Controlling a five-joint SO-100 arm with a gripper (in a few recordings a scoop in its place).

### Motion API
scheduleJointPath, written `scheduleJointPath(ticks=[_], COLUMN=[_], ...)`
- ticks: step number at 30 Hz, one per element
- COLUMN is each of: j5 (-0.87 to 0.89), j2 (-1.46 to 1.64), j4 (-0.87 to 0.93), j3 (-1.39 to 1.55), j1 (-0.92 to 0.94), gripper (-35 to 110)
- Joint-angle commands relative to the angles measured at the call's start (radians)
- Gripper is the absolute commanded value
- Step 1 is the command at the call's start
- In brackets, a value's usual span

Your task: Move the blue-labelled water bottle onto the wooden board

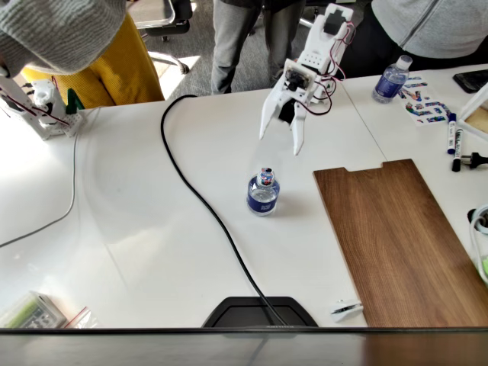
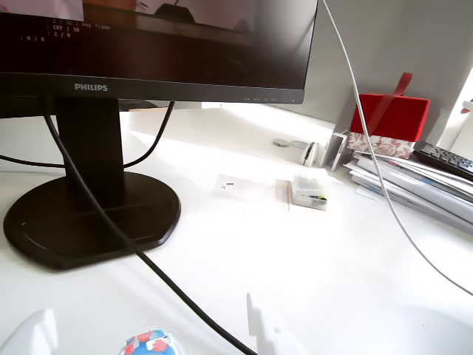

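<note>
Item: white claw (image 1: 281,139) hanging above a white table (image 1: 137,229), fingers spread and gripping nothing

Detail: the blue-labelled water bottle (image 1: 262,194) is standing upright on the table just below the claw, apart from its fingers; in the wrist view its marked cap (image 2: 150,345) is showing between the fingertips. The wooden board (image 1: 400,236) is lying flat to the claw's lower right in the fixed view, bare. A black cable (image 1: 206,206) is crossing the table left of the bottle. A monitor stand (image 2: 89,214) is sitting at the near edge of the table in the fixed view, and people are standing behind the table
</note>
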Motion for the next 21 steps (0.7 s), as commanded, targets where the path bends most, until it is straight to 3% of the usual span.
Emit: scheduleJointPath(ticks=[1,21], j5=[-0.021,-0.095], j2=[-0.023,-0.247], j4=[-0.017,0.009], j3=[-0.115,-0.287], j1=[-0.009,-0.015], gripper=[34,34])
